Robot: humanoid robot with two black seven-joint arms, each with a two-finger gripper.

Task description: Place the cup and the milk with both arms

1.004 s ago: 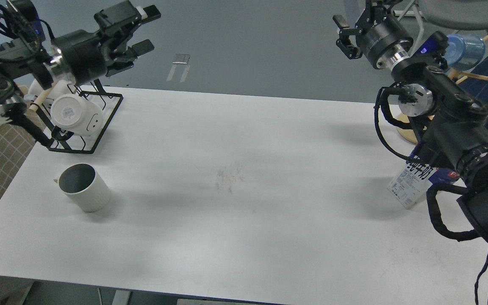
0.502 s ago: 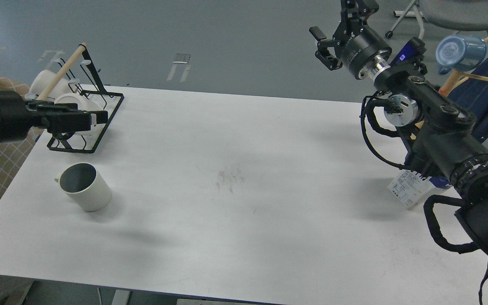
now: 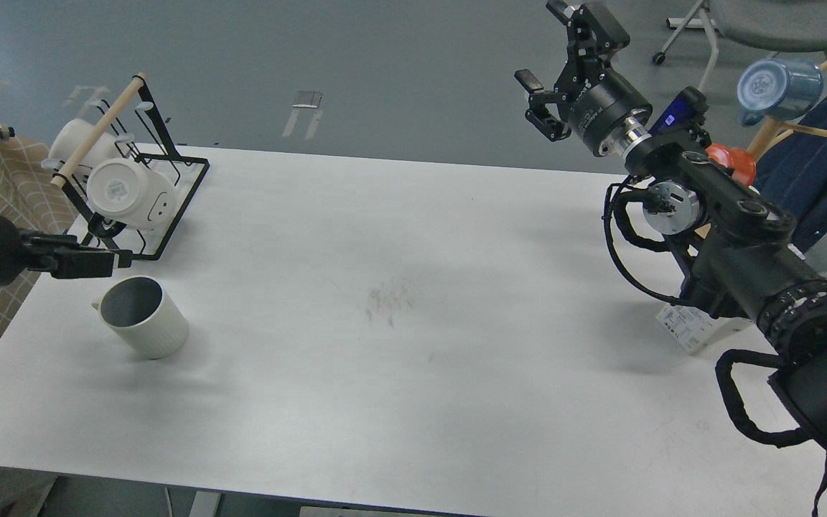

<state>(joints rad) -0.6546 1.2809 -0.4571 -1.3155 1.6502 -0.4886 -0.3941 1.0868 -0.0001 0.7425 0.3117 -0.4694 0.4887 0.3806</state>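
The cup point(image 3: 142, 317), an off-white ribbed mug with a dark grey inside, stands upright near the table's left edge. My left gripper point(image 3: 101, 261) comes in from the left edge, low, just above and left of the cup's rim. It is seen side-on and dark, so I cannot tell its fingers apart. My right gripper point(image 3: 541, 44) is open and empty, raised high over the table's far right edge. The milk point(image 3: 688, 327) stands at the right edge. Only its white lower panel shows, the rest is hidden behind my right arm.
A black wire rack point(image 3: 169, 215) with smooth white mugs point(image 3: 130, 192) stands at the back left, just behind the cup. A blue mug point(image 3: 776, 86) and an orange-red mug point(image 3: 736, 162) hang on a wooden stand at the back right. A faint scuff point(image 3: 388, 298) marks the white table point(image 3: 413, 388).
My left arm has dropped from high above the rack and pulled back left, ending low beside the cup. My right gripper has shifted left. The right arm now covers more of the milk.
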